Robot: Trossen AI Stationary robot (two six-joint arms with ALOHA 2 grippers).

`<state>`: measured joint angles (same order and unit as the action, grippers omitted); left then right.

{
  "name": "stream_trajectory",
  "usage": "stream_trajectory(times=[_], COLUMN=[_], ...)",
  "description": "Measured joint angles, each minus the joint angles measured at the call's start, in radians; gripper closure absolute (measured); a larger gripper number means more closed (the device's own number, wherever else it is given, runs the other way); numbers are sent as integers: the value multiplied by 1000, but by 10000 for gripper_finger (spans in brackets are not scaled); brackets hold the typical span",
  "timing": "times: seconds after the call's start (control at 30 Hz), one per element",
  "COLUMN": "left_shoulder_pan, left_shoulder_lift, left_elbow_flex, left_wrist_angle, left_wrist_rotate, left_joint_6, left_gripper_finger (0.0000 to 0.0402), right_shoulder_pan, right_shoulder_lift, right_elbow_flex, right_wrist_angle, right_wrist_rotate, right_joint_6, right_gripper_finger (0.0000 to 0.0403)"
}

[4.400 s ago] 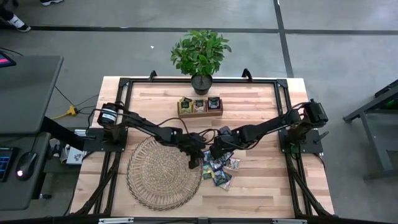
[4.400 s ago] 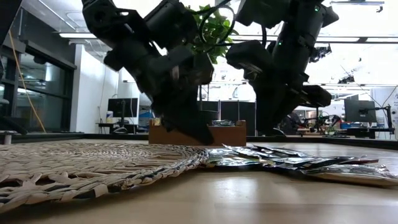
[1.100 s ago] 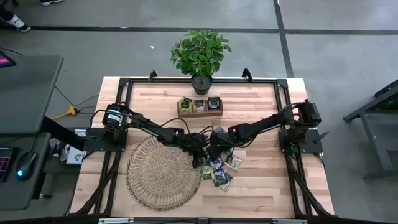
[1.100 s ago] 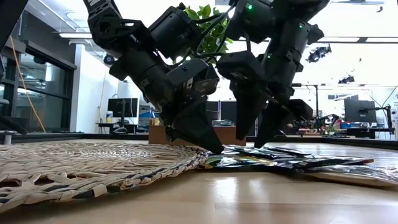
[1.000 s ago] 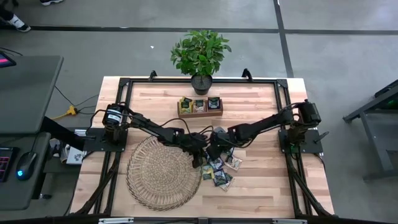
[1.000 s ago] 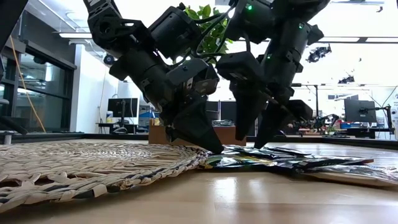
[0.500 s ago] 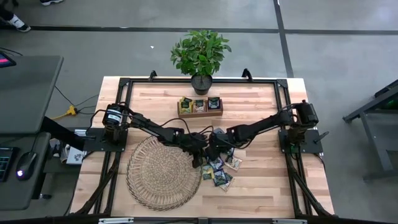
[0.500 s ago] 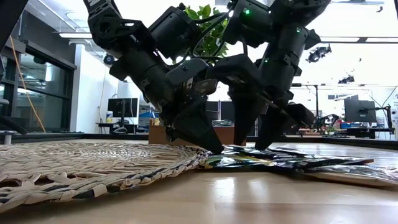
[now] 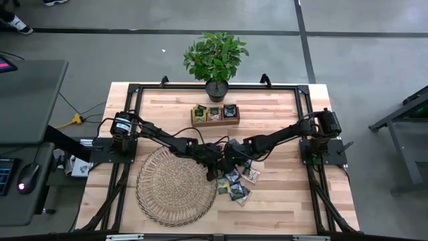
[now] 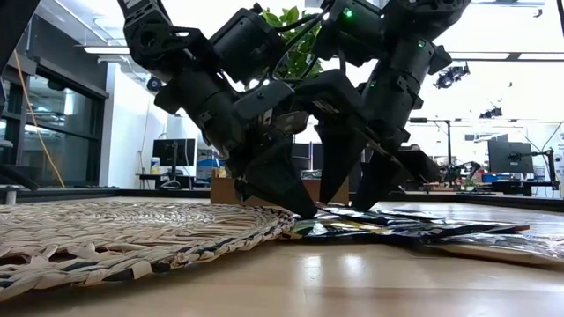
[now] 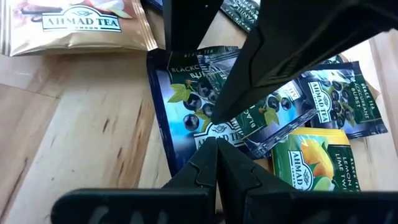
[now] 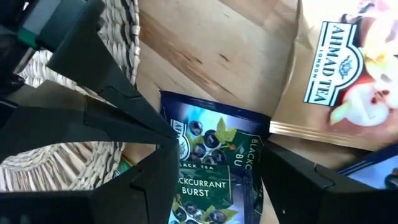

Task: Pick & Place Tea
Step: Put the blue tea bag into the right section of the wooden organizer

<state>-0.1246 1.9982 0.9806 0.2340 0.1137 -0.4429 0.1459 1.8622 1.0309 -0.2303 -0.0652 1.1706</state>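
Straddling navy blackcurrant sachet [image 12: 214, 163], your right gripper [image 12: 214, 186] fingers spread; left gripper [image 11: 216, 144] pressed together pins its edge, frame centre.

The tea sachets [image 9: 235, 182] lie in a loose overlapping heap flat on the table, just beside the round wicker mat's edge. A dark navy blackcurrant sachet [image 12: 214, 165] lies face up near the mat, with a yellow-green lemon sachet [image 11: 314, 158] partly under its neighbours. A pale gold sachet [image 12: 345, 74] rests just beside the navy one.
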Motion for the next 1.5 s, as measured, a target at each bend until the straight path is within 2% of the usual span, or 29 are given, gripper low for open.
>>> stream_trajectory(times=[0.1,0.23,0.67,0.8,1.13,1.27,1.5], left_shoulder_pan=[0,0,0,0,2,3,53], left_shoulder_lift=[0,0,0,1,-14,-30,-77], left_elbow_flex=[0,0,0,0,1,-2,-4], left_wrist_angle=[0,0,3,4,2,-18,-63], left_wrist_rotate=[0,2,8,25,158,167,222], left_joint_6=[0,0,17,18,30,27,26], left_gripper_finger=[402,402,401,401,401,401,401], right_shoulder_pan=[0,0,0,0,2,5,10], right_shoulder_lift=[0,0,1,1,-2,-2,-5], right_elbow_flex=[0,0,-1,-1,-1,0,0], right_wrist_angle=[-9,-29,-62,-59,-39,-40,-50], right_wrist_rotate=[3,7,55,56,71,73,93], right_joint_6=[-1,-11,-65,-72,-95,-103,-120], right_gripper_finger=[201,234,394,396,402,402,402])
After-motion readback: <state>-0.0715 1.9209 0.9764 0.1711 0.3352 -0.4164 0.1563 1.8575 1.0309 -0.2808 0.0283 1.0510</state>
